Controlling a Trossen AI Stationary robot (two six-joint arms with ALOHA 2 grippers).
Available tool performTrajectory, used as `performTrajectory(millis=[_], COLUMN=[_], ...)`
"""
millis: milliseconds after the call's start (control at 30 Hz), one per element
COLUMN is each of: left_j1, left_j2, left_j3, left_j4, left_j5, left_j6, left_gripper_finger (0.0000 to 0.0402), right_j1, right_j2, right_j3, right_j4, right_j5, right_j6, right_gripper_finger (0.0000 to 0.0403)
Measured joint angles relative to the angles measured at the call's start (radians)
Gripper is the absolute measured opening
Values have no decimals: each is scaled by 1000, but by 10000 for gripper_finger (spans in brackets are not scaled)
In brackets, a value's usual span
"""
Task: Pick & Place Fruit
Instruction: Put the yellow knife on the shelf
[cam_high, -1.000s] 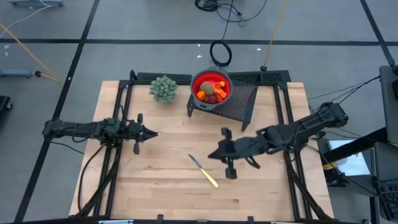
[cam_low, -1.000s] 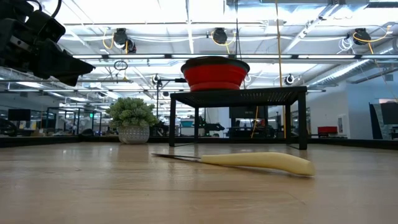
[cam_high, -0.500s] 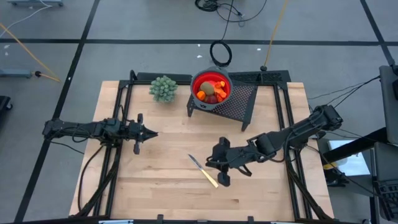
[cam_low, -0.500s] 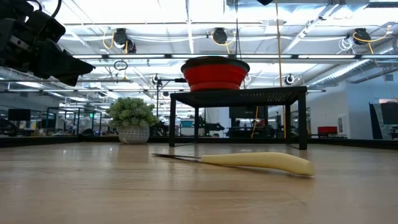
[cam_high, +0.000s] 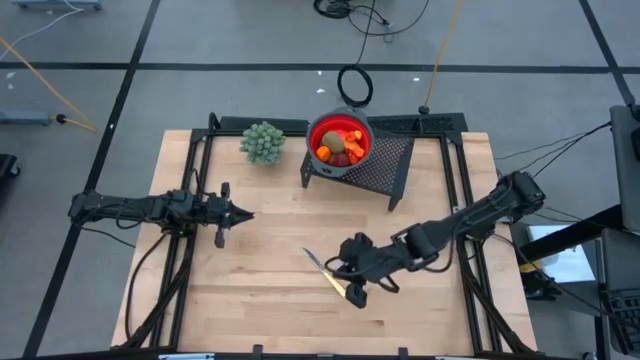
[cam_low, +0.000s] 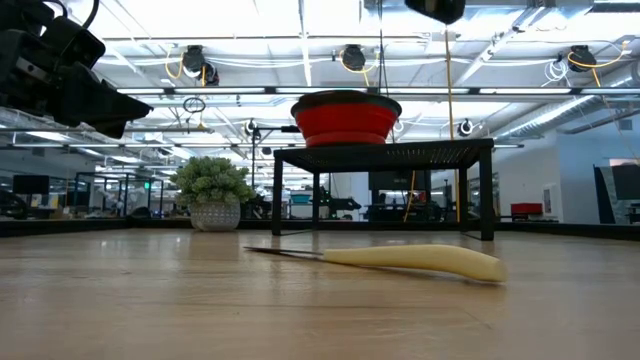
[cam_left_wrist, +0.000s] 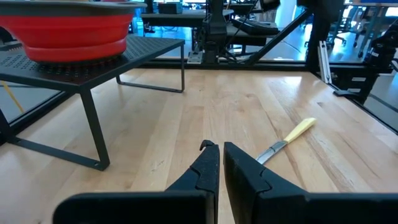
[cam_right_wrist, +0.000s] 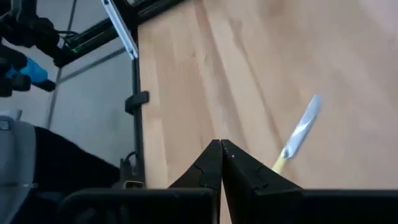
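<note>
The fruit (cam_high: 338, 148), orange pieces with a brown oval and a dark red one, lies in the red bowl (cam_high: 310, 140) on the black mesh stand (cam_high: 388, 166) at the table's far side. My right gripper (cam_high: 340, 270) is shut and hovers over the knife (cam_high: 316, 260) near the table's middle. In the right wrist view its fingertips (cam_right_wrist: 221, 149) point down beside the knife (cam_right_wrist: 301, 127). In the low view the gripper (cam_low: 435, 8) hangs well above the knife (cam_low: 420, 260), touching nothing. My left gripper (cam_high: 248, 214) waits shut at the left, above the table.
The knife, with its pale handle (cam_high: 342, 289), lies flat on the wood, blade toward the far left. A green potted plant (cam_high: 262, 142) stands at the far edge left of the bowl. Black frame rails (cam_high: 462, 200) run along the table's sides.
My right gripper has swung from right of the table's middle toward the near edge, ending over the knife's handle end. It has also come down, its body now showing at the top of the low view. The knife has not moved.
</note>
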Motion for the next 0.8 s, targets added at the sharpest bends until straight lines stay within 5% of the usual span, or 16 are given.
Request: performTrajectory(millis=[400, 800], left_j1=[0, 0], left_j2=[0, 0], left_j3=[0, 0], left_j4=[0, 0], left_j5=[0, 0], left_j6=[0, -1], left_gripper_finger=[26, 26], right_j1=[-1, -15], right_j2=[177, 231], right_j3=[0, 0], right_j4=[-19, -61], right_j5=[-192, -214], right_j6=[82, 108], right_gripper_finger=[0, 41])
